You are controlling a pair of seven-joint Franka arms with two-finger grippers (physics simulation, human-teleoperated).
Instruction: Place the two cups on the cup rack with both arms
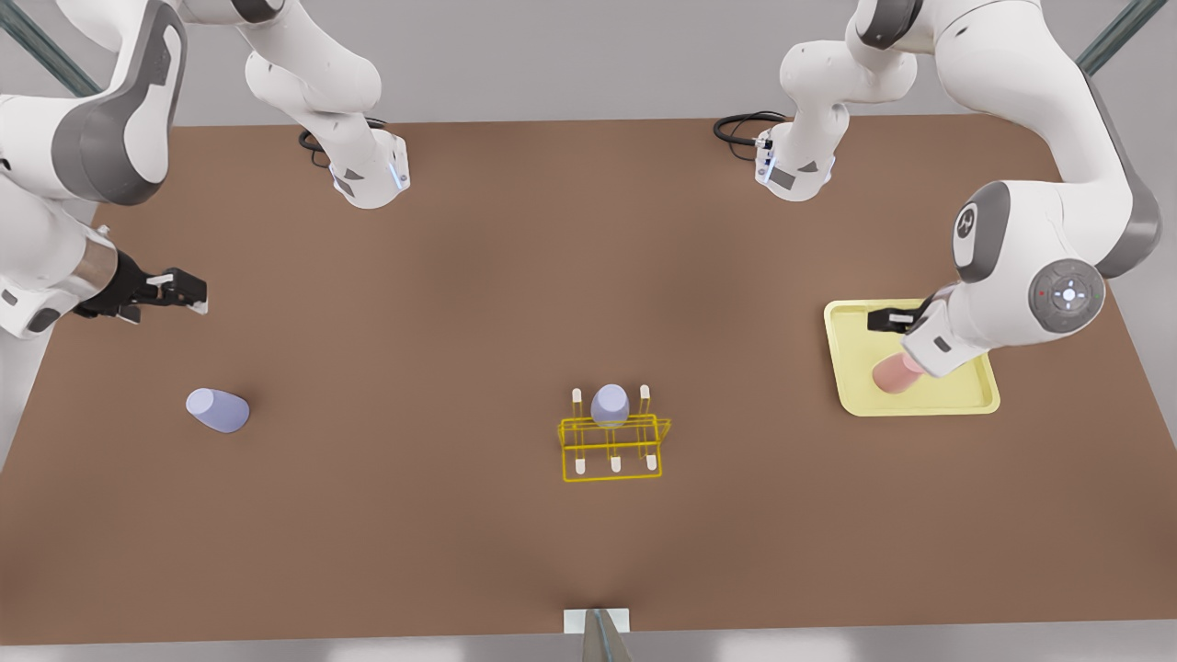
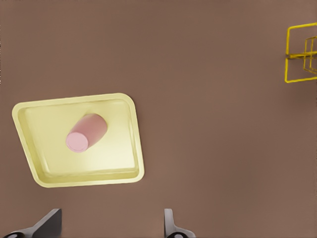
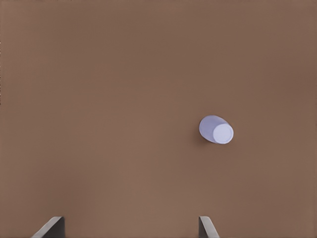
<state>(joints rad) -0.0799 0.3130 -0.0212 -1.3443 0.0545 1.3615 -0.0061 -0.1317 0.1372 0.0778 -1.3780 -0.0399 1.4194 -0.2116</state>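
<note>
Left pincer (image 1: 881, 320) above tray (image 1: 851, 317), fingers apart, over pink cup (image 1: 894, 375) resting inside. Right pincer (image 1: 188, 292) at the front view's left, fingers apart, above desk (image 1: 460, 276) near lavender cup (image 1: 218, 410). Another lavender cup (image 1: 610, 405) on rack (image 1: 611, 439) peg.

Pink cup (image 1: 894, 375), lavender cup (image 1: 219, 410), off rack (image 1: 613, 449)

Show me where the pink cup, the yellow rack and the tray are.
pink cup (image 2: 85, 133), left wrist view, its side wall
cup rack (image 1: 611, 448), front view, its wire frame
tray (image 2: 81, 178), left wrist view, its rim
</note>
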